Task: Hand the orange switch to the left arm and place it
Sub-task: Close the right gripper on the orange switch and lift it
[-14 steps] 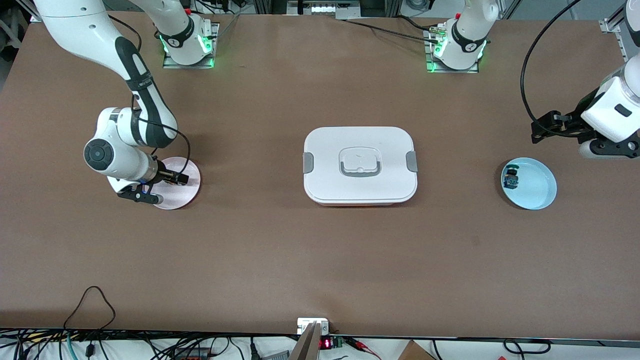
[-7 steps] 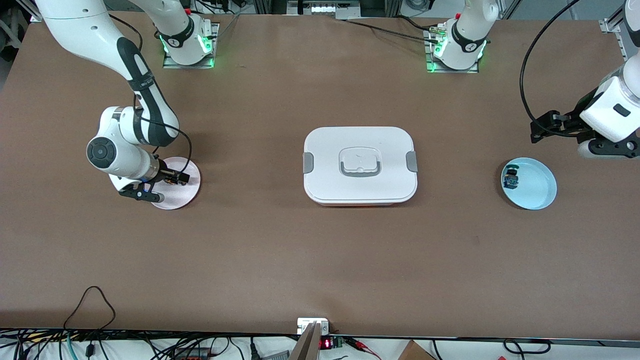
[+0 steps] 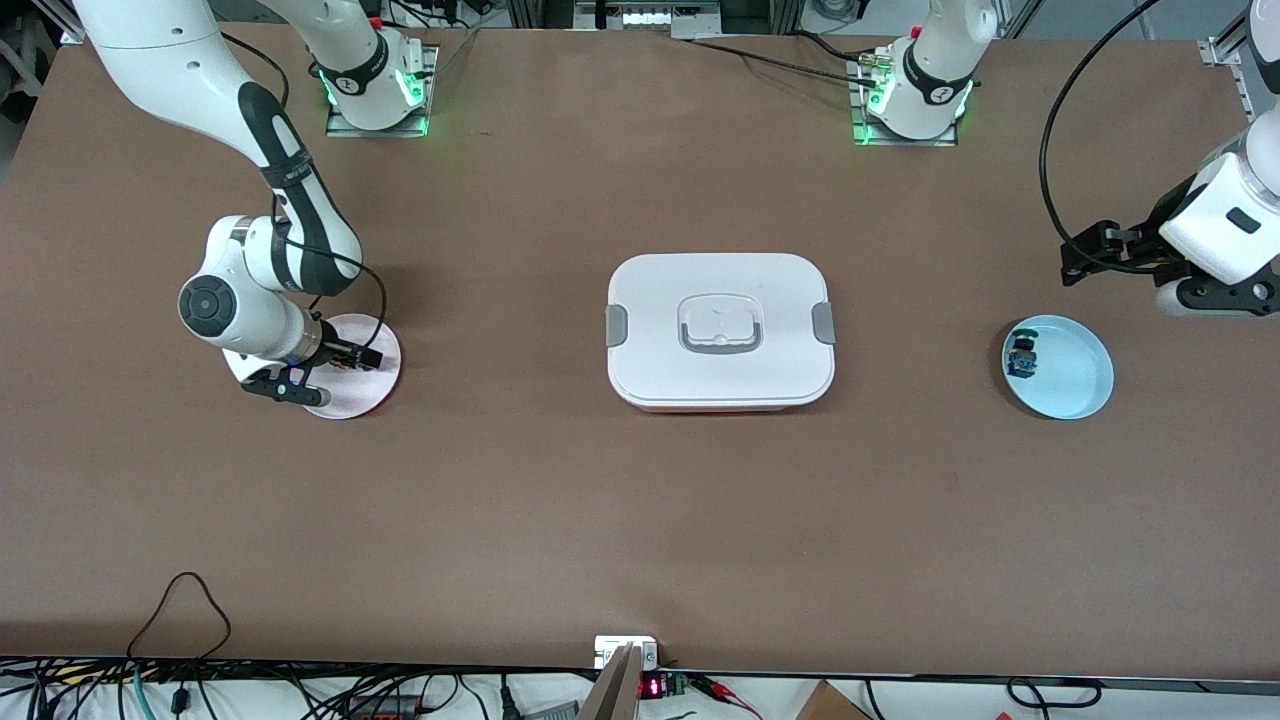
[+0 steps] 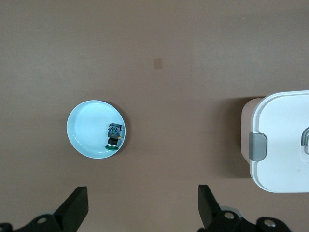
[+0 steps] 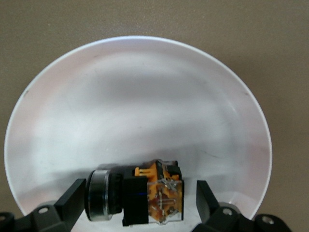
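No readable text, label, brand or number anywhere. Only a small red lit display [image 3: 651, 687] at the bench [image 3: 640, 520] edge nearest the front camera, well apart from either claw, its digits too small to make out. Round marks on the arm bases [image 3: 350, 84] illegible too.

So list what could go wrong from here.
The right gripper is open astride the orange switch, which lies on its side near the pink plate rim; closing off-centre could roll it away. The box sits between the plates, so a low carry toward the left gripper could hit it.
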You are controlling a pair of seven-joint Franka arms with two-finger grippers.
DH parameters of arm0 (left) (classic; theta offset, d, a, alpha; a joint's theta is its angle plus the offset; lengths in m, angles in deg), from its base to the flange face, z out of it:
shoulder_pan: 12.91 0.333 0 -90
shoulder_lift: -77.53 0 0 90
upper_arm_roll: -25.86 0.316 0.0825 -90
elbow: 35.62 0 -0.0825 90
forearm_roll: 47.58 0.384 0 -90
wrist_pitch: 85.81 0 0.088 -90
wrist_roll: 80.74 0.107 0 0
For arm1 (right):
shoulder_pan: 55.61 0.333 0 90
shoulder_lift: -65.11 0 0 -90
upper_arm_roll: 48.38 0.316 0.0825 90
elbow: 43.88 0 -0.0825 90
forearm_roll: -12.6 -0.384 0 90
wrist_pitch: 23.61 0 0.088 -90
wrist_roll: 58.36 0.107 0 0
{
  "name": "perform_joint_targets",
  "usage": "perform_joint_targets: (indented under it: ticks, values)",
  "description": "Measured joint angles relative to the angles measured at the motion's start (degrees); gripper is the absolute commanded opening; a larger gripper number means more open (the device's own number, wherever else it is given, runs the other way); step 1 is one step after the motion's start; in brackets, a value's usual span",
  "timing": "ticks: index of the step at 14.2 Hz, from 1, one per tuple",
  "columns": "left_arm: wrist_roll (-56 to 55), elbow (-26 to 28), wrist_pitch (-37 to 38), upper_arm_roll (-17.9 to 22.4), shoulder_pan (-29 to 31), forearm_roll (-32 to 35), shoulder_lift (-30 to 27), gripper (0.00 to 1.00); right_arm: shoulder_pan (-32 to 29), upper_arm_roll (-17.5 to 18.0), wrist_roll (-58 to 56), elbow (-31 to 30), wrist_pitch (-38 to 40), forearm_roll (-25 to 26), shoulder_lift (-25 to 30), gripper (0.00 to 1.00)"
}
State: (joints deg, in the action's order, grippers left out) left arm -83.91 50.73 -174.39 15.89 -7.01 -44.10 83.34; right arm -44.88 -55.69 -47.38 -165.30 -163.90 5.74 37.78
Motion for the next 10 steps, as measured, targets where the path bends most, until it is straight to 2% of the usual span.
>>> perform_joint_targets:
  ticks: [1,2,3,4,5,7,10]
  values:
    - [0.0,0.0,0.0,0.0,0.0,0.0,0.0,1.0,0.0,0.0,0.0,0.0,0.0,0.0,-0.1,0.95]
    - [0.0,0.0,0.0,0.0,0.0,0.0,0.0,1.0,0.0,0.0,0.0,0.0,0.0,0.0,-0.1,0.83]
    - [0.0,0.0,0.0,0.0,0.0,0.0,0.0,1.0,0.0,0.0,0.0,0.0,0.0,-0.1,-0.1,0.67]
    - [0.0,0.0,0.0,0.0,0.0,0.0,0.0,1.0,0.0,0.0,0.0,0.0,0.0,-0.1,-0.1,0.45]
    - [0.0,0.0,0.2,0.0,0.0,0.0,0.0,1.0,0.0,0.0,0.0,0.0,0.0,-0.1,-0.1,0.32]
    - [0.0,0.0,0.8,0.0,0.0,0.0,0.0,1.0,0.1,0.1,0.0,0.0,0.0,-0.1,0.1,0.19]
    - [0.0,0.0,1.1,0.0,0.0,0.0,-0.1,1.0,0.2,0.1,-0.6,0.1,0.2,-0.1,0.1,0.1]
